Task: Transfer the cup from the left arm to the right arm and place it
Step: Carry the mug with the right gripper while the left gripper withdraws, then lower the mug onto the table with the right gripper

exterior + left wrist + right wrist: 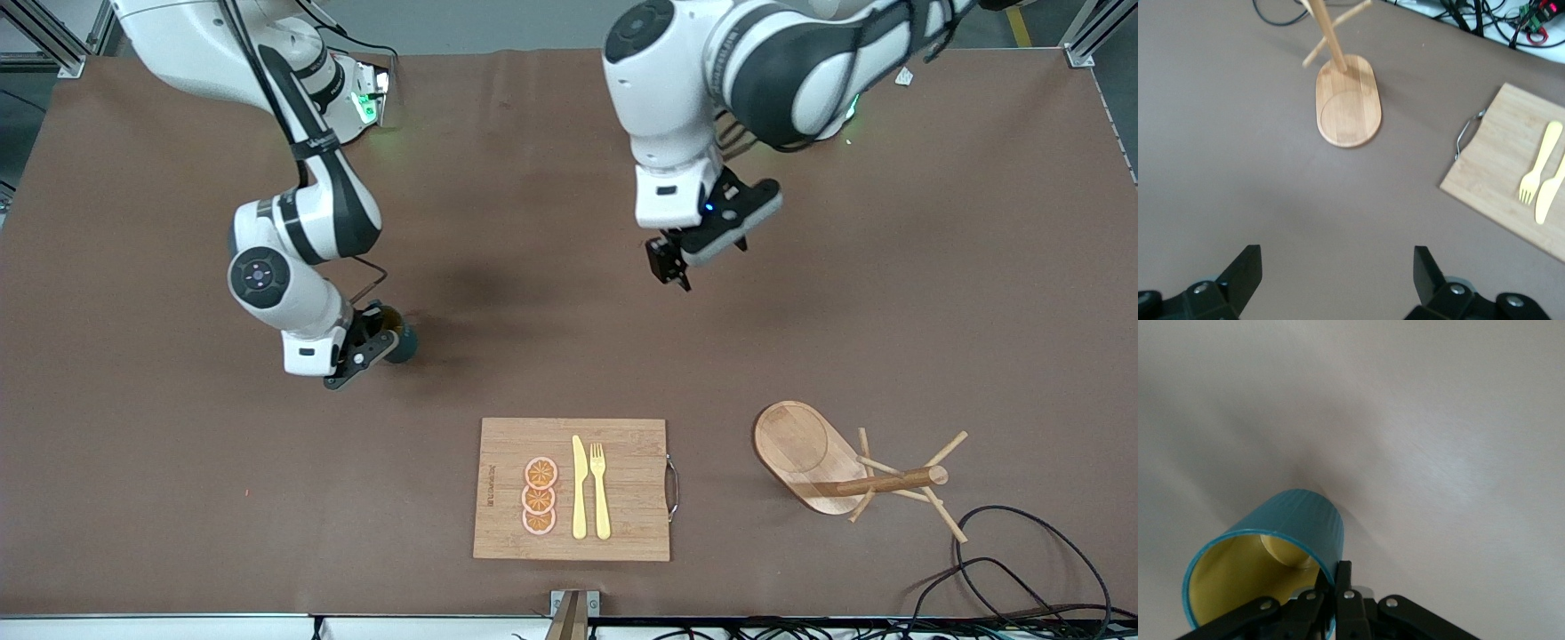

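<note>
The cup (pixel 405 343) is a dark teal ribbed mug with a yellow inside (pixel 1238 577). It sits low toward the right arm's end of the table, tilted; I cannot tell if it touches the brown mat. My right gripper (pixel 387 336) is shut on the cup's rim (pixel 1338 583), one finger inside and one outside the wall. The handle is hidden. My left gripper (pixel 669 267) hangs over the bare middle of the table, open, with nothing between its fingertips (pixel 1336 267).
A wooden cutting board (pixel 622 444) near the front edge carries orange slices (pixel 540 496), a yellow knife (pixel 579 487) and a fork (pixel 600 489). A wooden peg rack (pixel 809 453) stands toward the left arm's end, with black cables (pixel 1022 569) nearer the camera.
</note>
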`<state>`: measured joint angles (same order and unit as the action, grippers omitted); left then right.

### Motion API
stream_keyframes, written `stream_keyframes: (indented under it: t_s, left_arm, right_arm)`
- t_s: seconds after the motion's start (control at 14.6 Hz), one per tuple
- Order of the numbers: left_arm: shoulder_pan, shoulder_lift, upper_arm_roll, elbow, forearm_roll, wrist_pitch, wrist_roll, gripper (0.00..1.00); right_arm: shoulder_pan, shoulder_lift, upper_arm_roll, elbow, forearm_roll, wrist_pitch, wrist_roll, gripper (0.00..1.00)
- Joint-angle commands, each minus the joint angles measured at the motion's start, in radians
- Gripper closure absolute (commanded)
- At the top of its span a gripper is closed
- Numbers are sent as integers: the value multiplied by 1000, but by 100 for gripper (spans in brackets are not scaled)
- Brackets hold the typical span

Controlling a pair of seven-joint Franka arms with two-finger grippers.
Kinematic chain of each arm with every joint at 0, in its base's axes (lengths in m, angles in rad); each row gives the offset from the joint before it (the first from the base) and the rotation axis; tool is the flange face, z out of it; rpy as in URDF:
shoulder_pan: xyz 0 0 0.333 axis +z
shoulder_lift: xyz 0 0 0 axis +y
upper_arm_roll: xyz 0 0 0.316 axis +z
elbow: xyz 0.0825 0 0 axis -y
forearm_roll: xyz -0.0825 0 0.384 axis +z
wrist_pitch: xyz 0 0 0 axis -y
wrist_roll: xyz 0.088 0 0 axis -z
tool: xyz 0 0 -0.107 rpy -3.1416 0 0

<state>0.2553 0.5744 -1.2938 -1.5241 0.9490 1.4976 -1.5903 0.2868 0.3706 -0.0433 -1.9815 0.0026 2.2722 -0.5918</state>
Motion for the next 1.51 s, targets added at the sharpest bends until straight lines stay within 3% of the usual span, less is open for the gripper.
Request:
stream_keyframes:
  t_s: [0.0, 0.27, 0.48, 0.69, 0.82, 1.03, 1.17, 1.44]
  left_arm:
    - [-22, 16, 37, 68, -12, -3, 102, 0]
    - [-11, 12, 70, 125, -13, -5, 223, 0]
    - [-1, 7, 93, 134, -19, -5, 245, 0]
    - [-13, -5, 146, 137, -51, -3, 331, 0]
    - [-53, -77, 275, 144, -178, 21, 418, 0]
    - [-135, -217, 558, 134, -485, 148, 622, 0]
    - [-137, -269, 666, 134, -632, 167, 758, 0]
    - [-139, -355, 827, 130, -757, 165, 996, 0]
  right_arm:
    - [-95, -39, 17, -37, -23, 9, -284, 100]
    - [-222, -64, 16, -49, -48, 9, -676, 100]
    - [-270, -94, 17, -106, -143, 65, -767, 100]
    - [-307, -85, 17, -152, -147, 171, -899, 100]
    - [-322, -82, 17, -154, -150, 196, -934, 100]
    - [-327, -68, 16, -152, -161, 233, -1008, 100]
    - [-347, -50, 17, -152, -170, 250, -1052, 100]
    - [-350, -35, 17, -152, -200, 254, -1076, 100]
